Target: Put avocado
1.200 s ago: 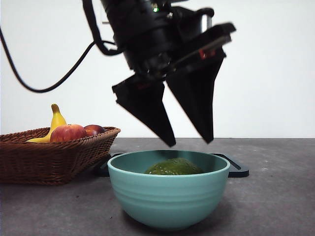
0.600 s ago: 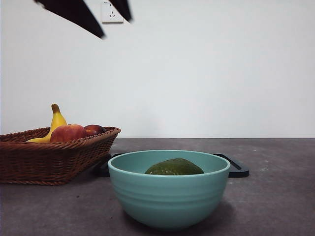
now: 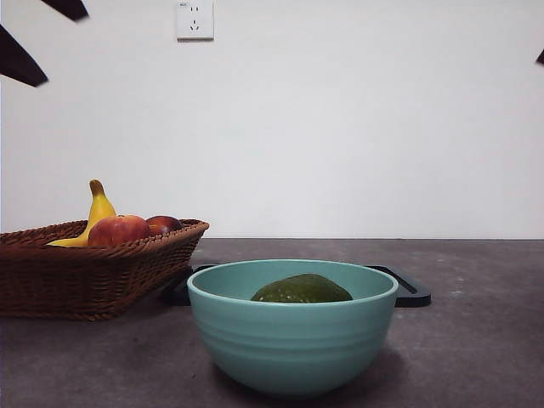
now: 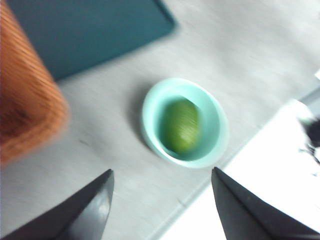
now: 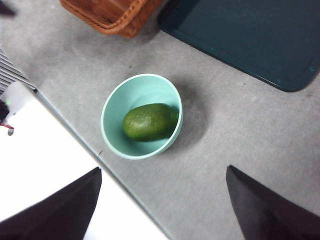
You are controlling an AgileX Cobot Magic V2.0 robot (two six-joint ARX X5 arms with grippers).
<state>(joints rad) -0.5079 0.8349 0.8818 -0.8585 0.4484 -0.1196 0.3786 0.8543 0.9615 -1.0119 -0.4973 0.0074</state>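
Observation:
The dark green avocado (image 3: pixel 301 290) lies in a teal bowl (image 3: pixel 291 340) at the table's front middle. It also shows in the left wrist view (image 4: pixel 181 125) and the right wrist view (image 5: pixel 150 121), inside the bowl (image 4: pixel 211 120) (image 5: pixel 135 92). My left gripper (image 4: pixel 162 172) is open and empty, high above the table and off to the side of the bowl; its picture is blurred. In the front view its two black tips (image 3: pixel 47 34) show at the top left corner. My right gripper (image 5: pixel 164 170) is open and empty, high above the table and off to the right of the bowl.
A wicker basket (image 3: pixel 85 276) at the left holds a yellow banana (image 3: pixel 99 208) and a red apple (image 3: pixel 118 229). A dark flat tray (image 3: pixel 412 293) lies behind the bowl. A black tip (image 3: pixel 541 57) shows at the right edge. The table's front edge runs near the bowl in both wrist views.
The open gripper that hung just above the bowl has risen and moved away to the top left corner. The avocado stays in the bowl.

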